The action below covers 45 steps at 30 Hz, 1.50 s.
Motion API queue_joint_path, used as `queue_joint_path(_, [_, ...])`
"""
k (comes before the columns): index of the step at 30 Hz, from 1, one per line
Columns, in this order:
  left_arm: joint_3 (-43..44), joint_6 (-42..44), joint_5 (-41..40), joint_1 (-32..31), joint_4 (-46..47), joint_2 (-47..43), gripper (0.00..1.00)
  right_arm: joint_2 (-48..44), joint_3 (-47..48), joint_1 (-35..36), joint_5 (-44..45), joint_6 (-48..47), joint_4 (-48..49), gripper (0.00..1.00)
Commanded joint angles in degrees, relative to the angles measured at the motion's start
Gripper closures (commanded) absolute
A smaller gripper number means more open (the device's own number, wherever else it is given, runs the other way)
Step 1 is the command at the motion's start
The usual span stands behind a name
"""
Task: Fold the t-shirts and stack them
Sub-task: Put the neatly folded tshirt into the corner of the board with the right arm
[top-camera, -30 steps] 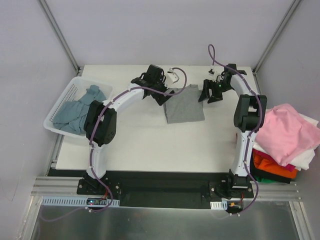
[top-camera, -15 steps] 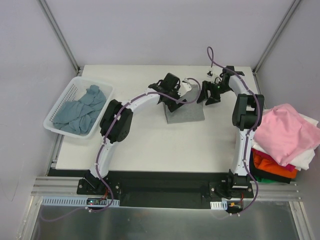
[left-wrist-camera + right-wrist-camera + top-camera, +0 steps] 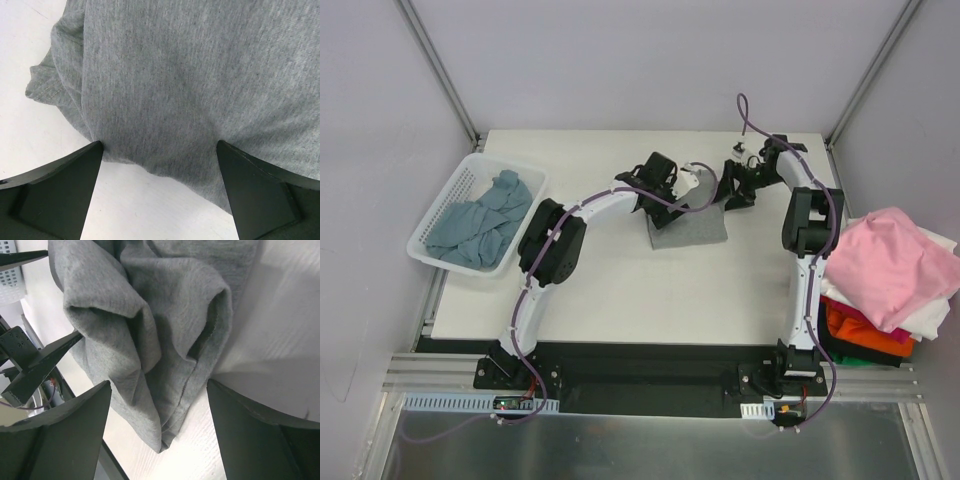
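Note:
A light heather-grey t-shirt (image 3: 690, 228) lies partly folded at the back middle of the table. My left gripper (image 3: 692, 200) is low over its left edge. In the left wrist view this gripper (image 3: 160, 150) is open, with both fingers at the shirt's (image 3: 190, 85) left edge and nothing pinched. My right gripper (image 3: 722, 198) is at the shirt's far right corner. In the right wrist view it (image 3: 157, 387) is open, and a bunched, folded corner of the shirt (image 3: 150, 345) lies between its fingers, not gripped.
A white slatted basket (image 3: 427, 217) at the left edge holds dusty blue-teal shirts (image 3: 480, 225). Off the table's right edge is a stack with a pink shirt (image 3: 895, 265) on top, then white (image 3: 932, 322) and orange (image 3: 860, 335) ones.
My left gripper swung right from the shirt's far left corner to the middle of its left edge, nearer the right gripper. The shirt's far part now looks shorter and bunched. The right gripper shifted slightly left.

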Motion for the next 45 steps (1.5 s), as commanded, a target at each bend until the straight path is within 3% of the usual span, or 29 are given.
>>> queue_joint_path(1, [-1.64, 1.06, -0.63, -0.25, -2.28, -3.06, 0.01, 0.50, 1.35, 1.60, -2.69, -2.58, -3.74, 0.19])
queue_joint_path(13, [-1.20, 0.88, -0.81, -0.34, -2.37, -3.68, 0.01, -0.91, -0.32, 4.51, -6.47, -6.10, -7.61, 0.19])
queue_joint_path(15, [-1.46, 0.88, -0.81, -0.34, -2.54, -3.77, 0.01, -1.17, -0.49, 4.77, -6.12, -6.36, -7.70, 0.22])
queue_joint_path(21, [-2.52, 1.06, -0.90, -0.43, -2.28, -4.47, 0.01, -0.65, -0.23, 4.95, -6.12, -6.63, -8.49, 0.57])
queue_joint_path(25, [-2.96, 0.88, -0.90, -0.34, -2.37, -5.08, 0.01, -0.21, -0.23, 5.92, -6.47, -7.24, -9.37, 0.71])
queue_joint_path(26, [-3.13, 0.80, -0.81, -0.43, -2.37, -5.26, 0.01, -0.29, -0.23, 5.92, -6.56, -7.24, -9.55, 0.82])
queue_joint_path(29, [-3.66, 0.71, -0.90, -0.34, -2.37, -5.87, 0.01, -0.38, -0.23, 6.09, -7.08, -7.24, -9.90, 0.99])
queue_joint_path(37, [-5.24, 1.24, -2.04, -0.43, -2.37, -9.38, 0.01, -6.95, -3.30, 6.01, -3.66, -8.74, -9.72, 0.99])
queue_joint_path(45, [-5.07, 2.55, -6.07, -0.17, -2.28, -15.72, 0.01, -19.00, -10.16, 5.83, 8.81, -7.07, -5.60, 0.99])
